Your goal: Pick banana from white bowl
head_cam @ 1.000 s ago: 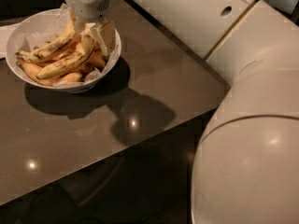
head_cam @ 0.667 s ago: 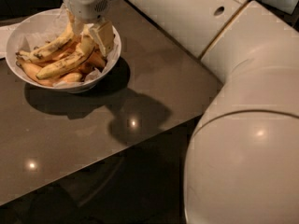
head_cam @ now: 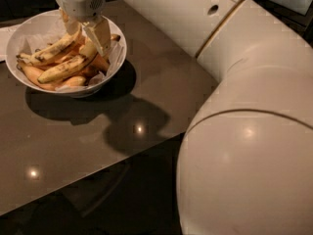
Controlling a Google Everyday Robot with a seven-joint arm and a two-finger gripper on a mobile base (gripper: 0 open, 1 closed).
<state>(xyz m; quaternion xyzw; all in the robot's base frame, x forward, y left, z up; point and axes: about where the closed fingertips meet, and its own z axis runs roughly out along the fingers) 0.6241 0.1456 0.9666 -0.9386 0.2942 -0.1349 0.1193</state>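
The white bowl [head_cam: 22, 35] stands at the table's far left and holds several bananas on crumpled white paper. The banana [head_cam: 49, 50], long, pale yellow and dark-speckled, lies across the top of the pile, its right end rising toward the gripper. My gripper [head_cam: 84, 32] reaches down into the right side of the bowl. Its fingers [head_cam: 100, 35] are apart and straddle the raised right ends of the top bananas. A shorter speckled banana [head_cam: 66, 68] lies just below. Orange-toned bananas [head_cam: 34, 75] sit underneath.
The brown glossy table [head_cam: 98, 131] extends in front of and to the right of the bowl, its front edge running diagonally at the lower left. My large white arm [head_cam: 234, 106] fills the right side of the view. White paper [head_cam: 4, 38] lies at the far left edge.
The gripper has moved slightly to the left over the bananas, and its fingers stand as far apart as before. The arm's elbow has swung nearer the camera. The bowl has not moved.
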